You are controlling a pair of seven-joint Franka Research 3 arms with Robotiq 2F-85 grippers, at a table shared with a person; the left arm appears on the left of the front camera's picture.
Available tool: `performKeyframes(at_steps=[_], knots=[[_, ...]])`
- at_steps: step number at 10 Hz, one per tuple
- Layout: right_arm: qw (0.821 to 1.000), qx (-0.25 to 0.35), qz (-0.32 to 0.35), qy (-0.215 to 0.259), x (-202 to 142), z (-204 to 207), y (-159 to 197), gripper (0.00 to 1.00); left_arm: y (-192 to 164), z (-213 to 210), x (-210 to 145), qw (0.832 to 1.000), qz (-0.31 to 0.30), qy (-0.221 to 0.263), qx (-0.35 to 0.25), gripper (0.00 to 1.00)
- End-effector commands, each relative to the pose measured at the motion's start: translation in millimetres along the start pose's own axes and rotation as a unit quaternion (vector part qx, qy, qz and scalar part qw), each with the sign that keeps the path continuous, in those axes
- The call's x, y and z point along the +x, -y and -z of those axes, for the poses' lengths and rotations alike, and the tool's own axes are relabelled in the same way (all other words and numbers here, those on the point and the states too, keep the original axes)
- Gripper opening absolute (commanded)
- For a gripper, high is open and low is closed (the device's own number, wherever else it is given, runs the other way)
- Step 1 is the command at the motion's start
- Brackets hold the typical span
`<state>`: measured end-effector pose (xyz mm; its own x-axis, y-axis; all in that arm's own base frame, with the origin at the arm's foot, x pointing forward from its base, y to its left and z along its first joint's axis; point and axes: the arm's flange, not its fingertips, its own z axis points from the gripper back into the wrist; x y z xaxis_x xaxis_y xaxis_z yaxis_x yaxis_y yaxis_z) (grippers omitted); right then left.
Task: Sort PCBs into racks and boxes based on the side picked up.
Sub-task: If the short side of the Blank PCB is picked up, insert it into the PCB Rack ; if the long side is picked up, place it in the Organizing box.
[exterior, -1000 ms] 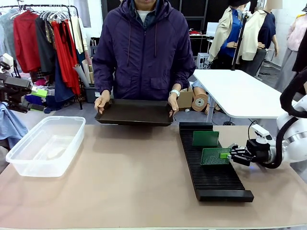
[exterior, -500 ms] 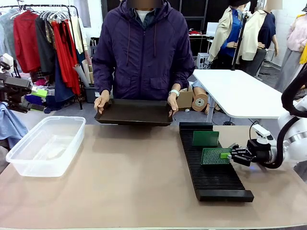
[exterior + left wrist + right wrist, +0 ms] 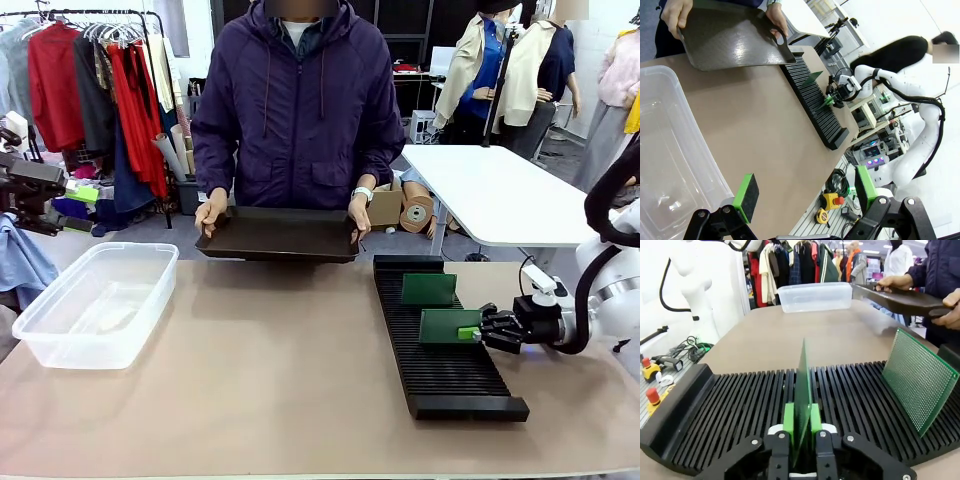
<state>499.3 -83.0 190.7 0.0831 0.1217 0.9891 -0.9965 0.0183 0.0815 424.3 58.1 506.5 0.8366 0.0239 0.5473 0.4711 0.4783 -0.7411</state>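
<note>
Front and wrist views of a shared table during PCB sorting. The right gripper is seen opening around one green PCB, its edge between the green pads; in the right wrist view the board is presented edge-on and upright above the slots of the long black rack. Its lower edge appears to sit in or just over a slot near the rack's middle, though actual seating cannot be confirmed from these angles. A second PCB is already lodged in a slot nearer the rack's far end, leaning slightly, with its perforated face visible in the right wrist view.

The left gripper is held above the near rim of the clear plastic box, its fingers spread wide and nothing between them. The box looks to contain no boards. A dark shallow tray is held by both of the person's hands at the table's far edge; no boards can be made out on it.

Progress, as judged: one board racked, a second being racked and now being released, none boxed. Whether further boards remain cannot be told.
</note>
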Motion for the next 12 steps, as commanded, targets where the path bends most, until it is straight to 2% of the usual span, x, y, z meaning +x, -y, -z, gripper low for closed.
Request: performKeyframes(at_steps=[1, 3, 6, 7, 12], knots=[[1.000, -0.003, -0.023, -0.017, 1.0, 8.7, -7.5, 0.26, 1.9, -1.0, -0.4, 1.000, 0.001, 0.000, -0.004, 1.00], [1.000, -0.003, -0.024, -0.001, 5.5, 7.9, -7.1, 0.36, 1.9, -1.0, -0.4, 1.000, 0.001, 0.000, -0.004, 1.00], [0.999, -0.019, -0.039, 0.013, 22.1, 3.3, -8.6, 0.94, 1.9, -1.0, -0.4, 1.000, 0.001, 0.000, -0.004, 1.00], [0.999, -0.019, -0.033, 0.012, 23.0, 3.2, -8.0, 1.00, 1.9, -1.0, -0.4, 1.000, 0.001, 0.000, -0.004, 1.00], [1.000, -0.007, -0.026, 0.005, 20.2, -1.0, 0.7, 1.00, 1.9, -1.0, -0.4, 1.000, 0.001, 0.000, -0.004, 1.00]])
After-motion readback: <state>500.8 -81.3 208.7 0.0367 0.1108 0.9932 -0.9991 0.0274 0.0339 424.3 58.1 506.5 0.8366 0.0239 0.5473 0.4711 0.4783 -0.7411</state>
